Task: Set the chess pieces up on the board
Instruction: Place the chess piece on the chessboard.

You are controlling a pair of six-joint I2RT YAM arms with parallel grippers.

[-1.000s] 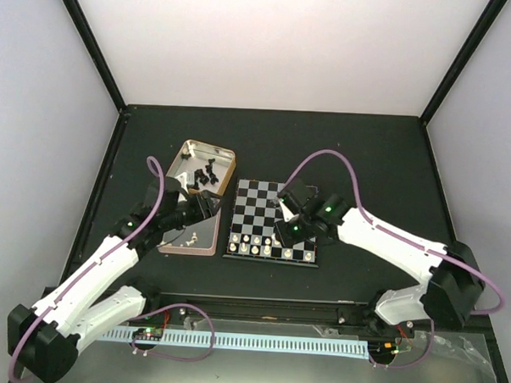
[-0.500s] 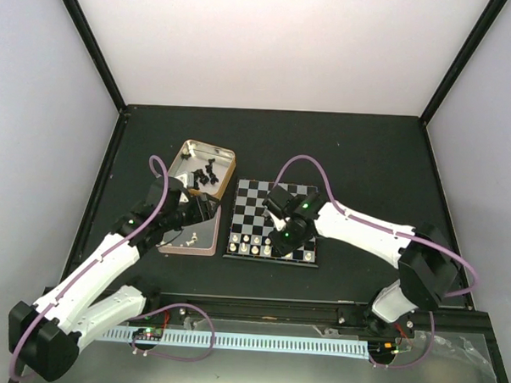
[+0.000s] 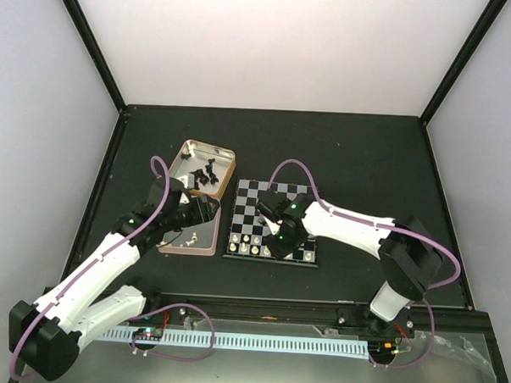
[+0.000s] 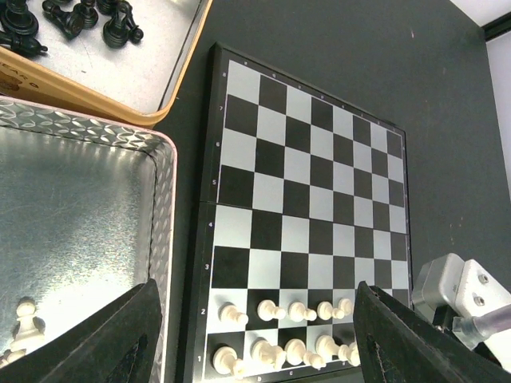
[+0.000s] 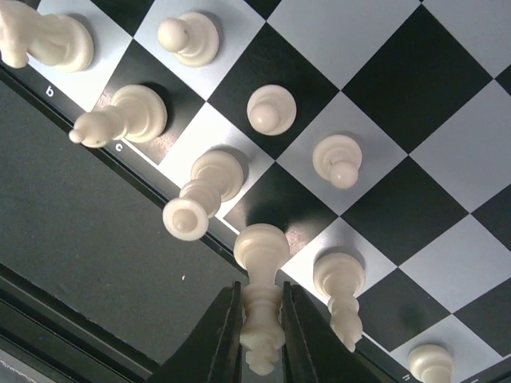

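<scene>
**Right fingers pinch a tall cream piece at the board's edge row**

I see the right gripper [image 5: 259,297] low over the flat chessboard [image 5: 447,72] of matt light grey and black squares. Its 2 dark fingers [image 5: 223,343] are pressed against the waisted stem of a tall, turned cream-white piece [image 5: 261,249]. That piece's round base sits in the row along the board's thin dark rim. Glossy cream neighbours stand beside it: a slim pointed piece [image 5: 128,116] by the letter c, and round-headed pawns [image 5: 271,108] 1 row in.

The left gripper [image 4: 257,286] hangs over the seam between the board and a silver diamond-embossed tin [image 4: 80,215]. Its 2 black fingers are spread wide with nothing between them. Small cream pieces are in that tin's near corner. Shiny black pieces [image 4: 112,20] lie in the smooth gold-rimmed tin [image 4: 172,76] just beyond.
</scene>
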